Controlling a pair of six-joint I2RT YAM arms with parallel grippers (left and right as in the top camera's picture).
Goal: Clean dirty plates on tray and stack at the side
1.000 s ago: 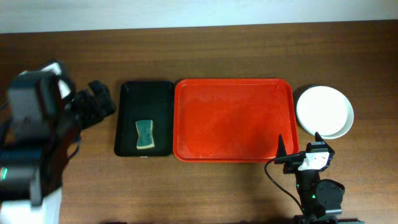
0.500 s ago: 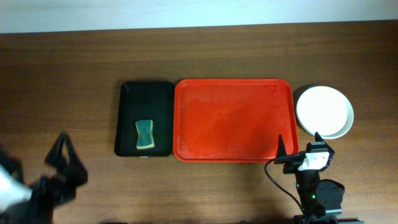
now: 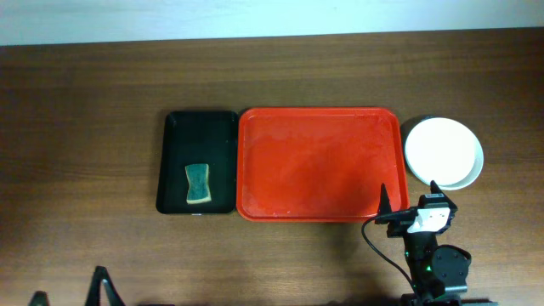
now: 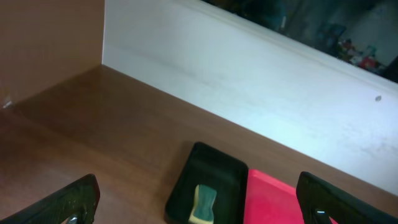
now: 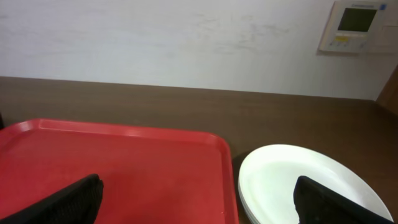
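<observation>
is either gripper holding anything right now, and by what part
Nothing is held. The left gripper and the right gripper are both open and empty.

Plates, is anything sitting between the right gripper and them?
Nothing visible does. The right gripper is open and close to the stacked plates, which show unobstructed between its fingers in the right wrist view. The tray lies off to the gripper's left, not across the path.
</observation>
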